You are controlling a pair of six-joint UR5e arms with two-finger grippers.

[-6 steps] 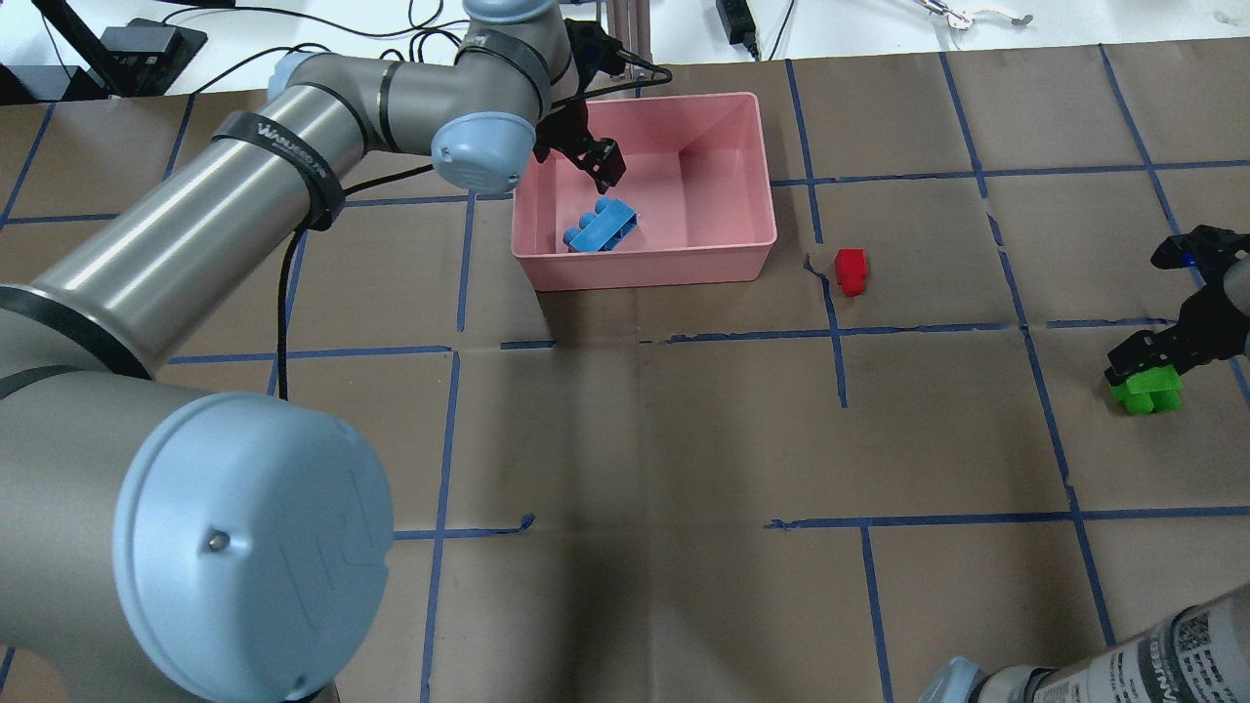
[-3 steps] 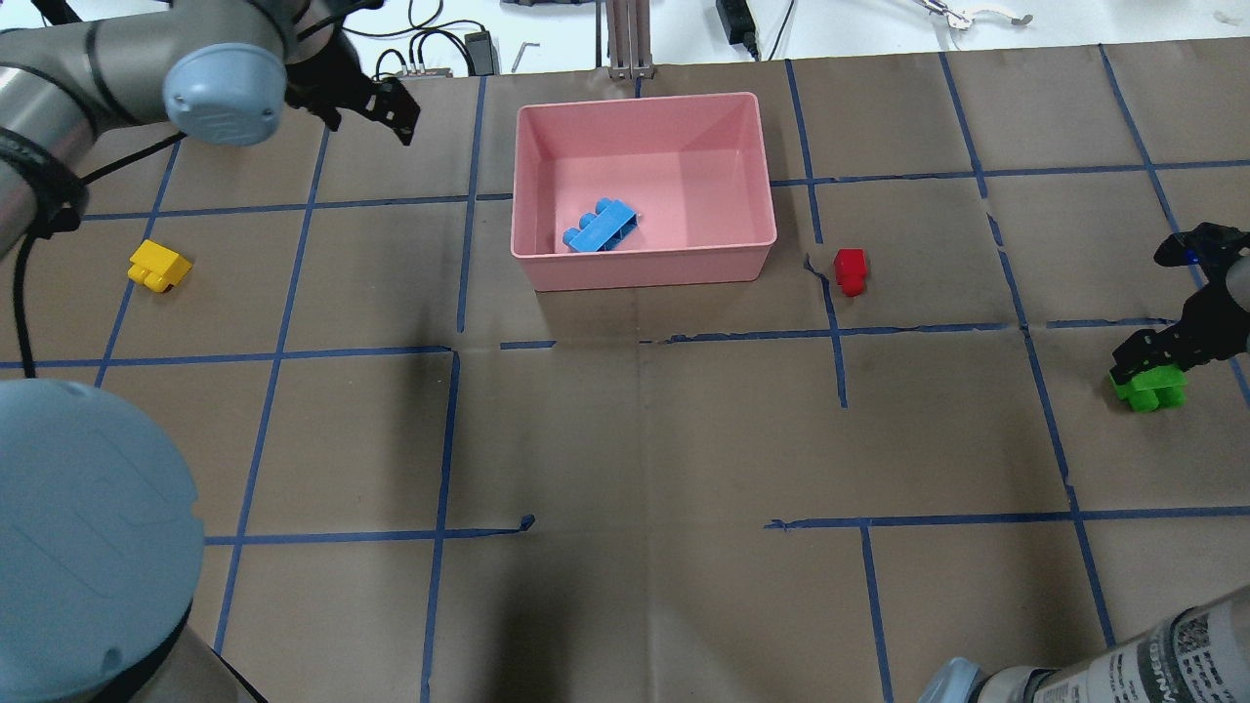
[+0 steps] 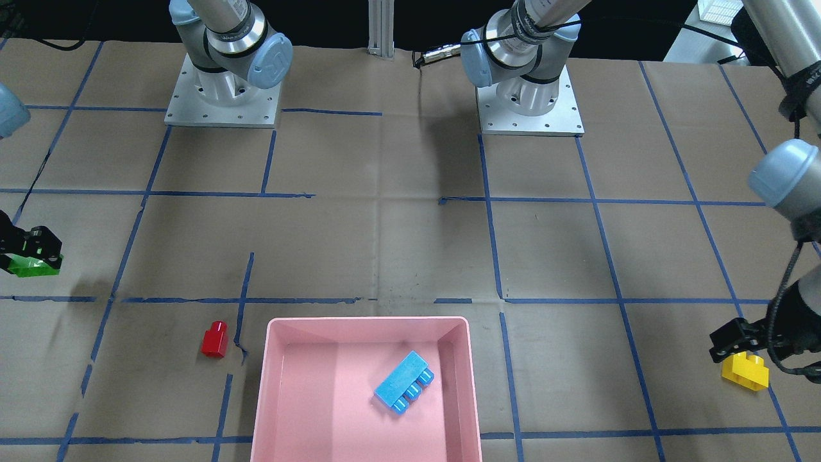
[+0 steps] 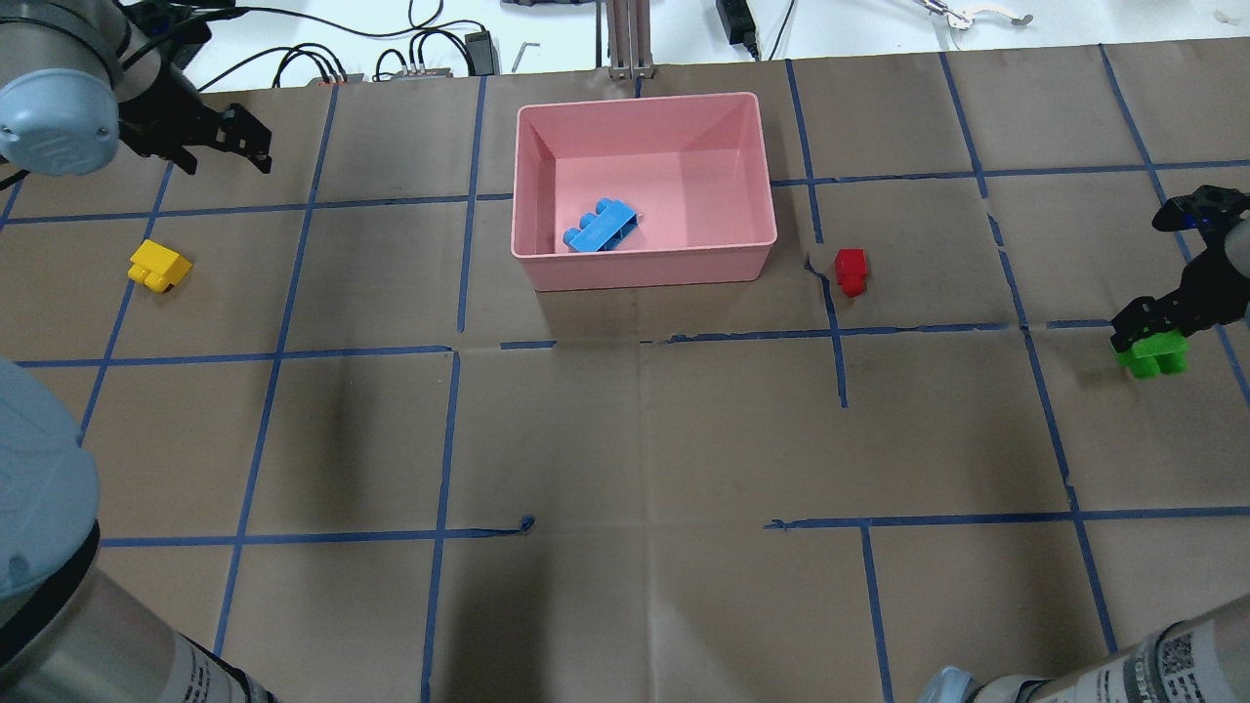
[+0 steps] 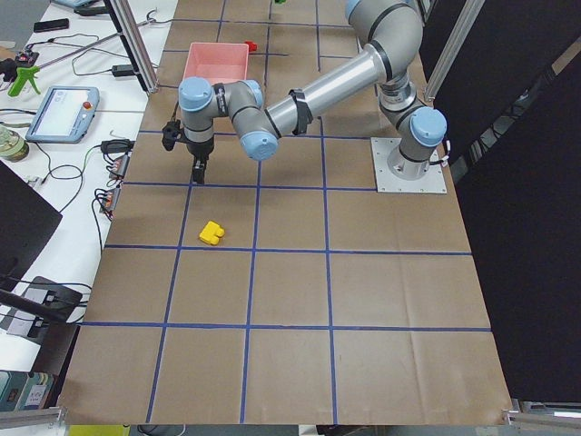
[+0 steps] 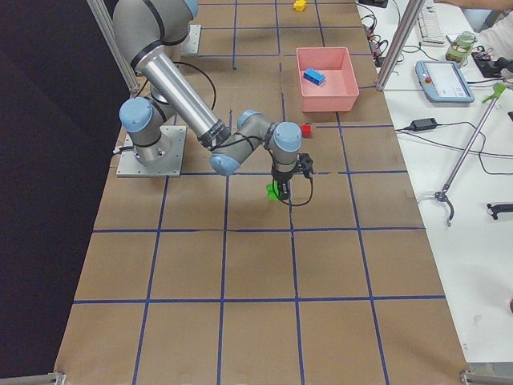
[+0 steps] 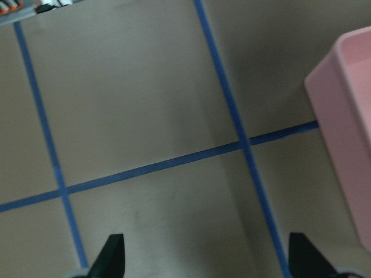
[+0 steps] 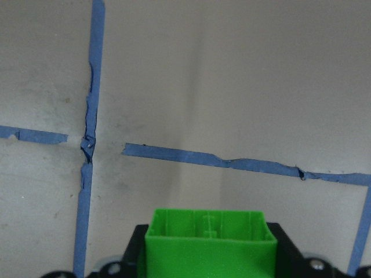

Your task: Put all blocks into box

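The pink box [image 4: 645, 271] stands at the far middle of the table and holds the light-blue brick [image 4: 601, 227]. The red brick [image 4: 850, 268] lies on the paper just right of the box. The yellow brick [image 4: 158, 266] lies far to the left. My left gripper [image 4: 244, 142] is open and empty, hanging beyond the yellow brick; its wrist view shows only paper, tape and the box's wall [image 7: 342, 116]. My right gripper [image 4: 1152, 332] at the right edge is shut on the green brick [image 4: 1154, 353], which also shows in its wrist view [image 8: 208, 243].
Brown paper with blue tape lines covers the table. Cables and small devices [image 4: 430, 68] lie on the white strip past the far edge. An aluminium post [image 4: 625, 39] stands behind the box. Both arm bases [image 3: 221, 96] sit at the robot's side.
My left gripper has swung from over the box far out to the left, and the yellow brick has come into view. My right gripper with the green brick has shifted slightly toward the far side.
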